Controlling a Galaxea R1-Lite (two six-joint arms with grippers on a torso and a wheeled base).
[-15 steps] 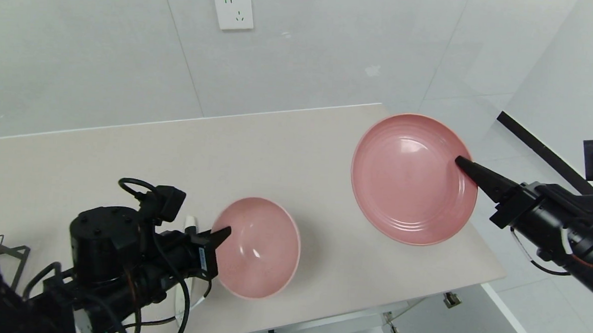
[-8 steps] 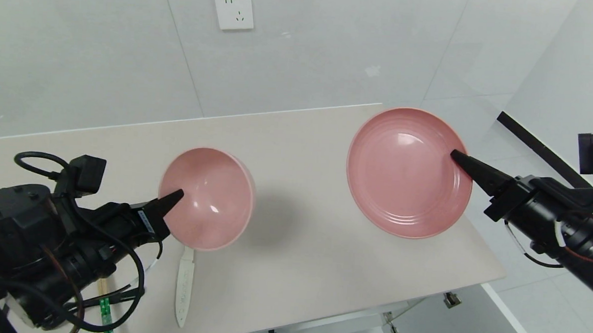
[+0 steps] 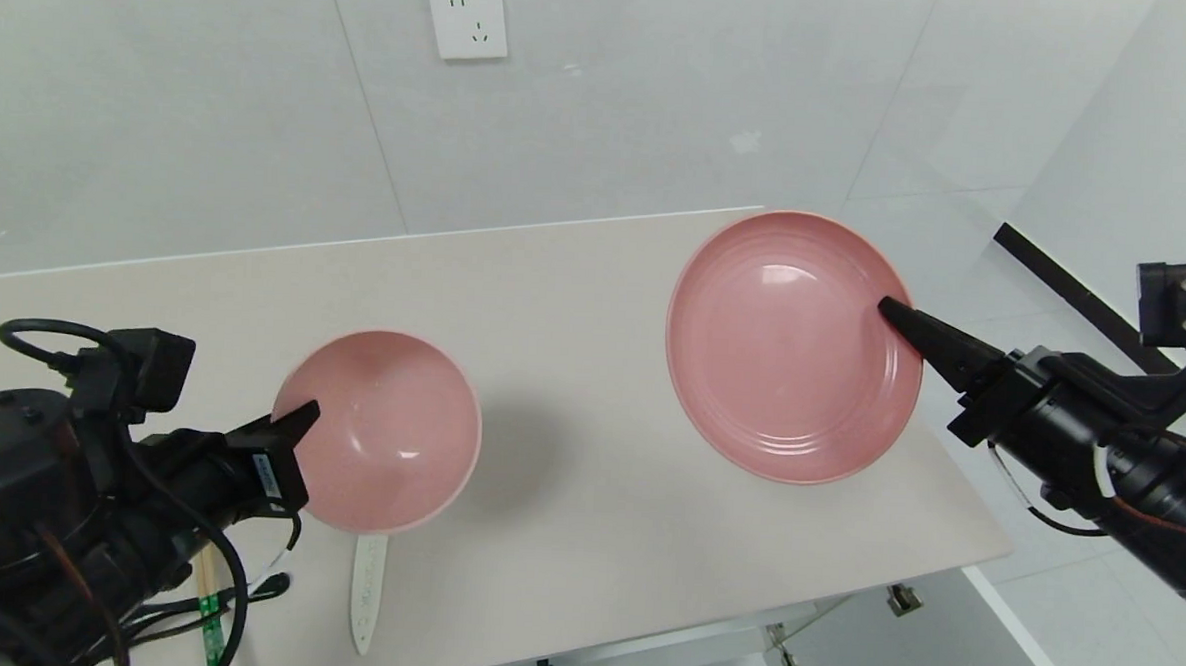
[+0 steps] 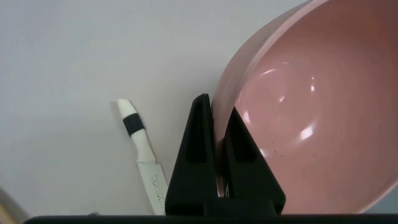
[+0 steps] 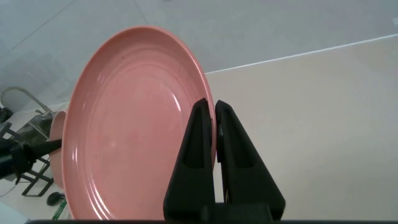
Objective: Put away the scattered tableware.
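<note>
Beige counter [image 3: 594,303] runs across the head view from 9 to 4 o'clock, below a grey tiled wall.

Pink plate [image 3: 782,351], the biggest piece, hangs at 2 o'clock from the counter's middle. We note it is tilted, face toward us, and raised off the surface. The right jaws are clenched on its rim at the plate's 3 o'clock, and the right wrist view shows the plate [image 5: 130,130] pinched edge-on between them.

Pink bowl [image 3: 389,424] is at 8 o'clock from the counter's middle, tipped with its hollow toward us, its shadow falling at its 3 o'clock. The left jaws grasp the rim at the bowl's 9 o'clock.

White utensil [image 3: 367,588] with a black band lies flat on the counter at the bowl's 6 o'clock, its far end hidden under the bowl.

White wall socket [image 3: 467,17] is at 11 o'clock.
</note>
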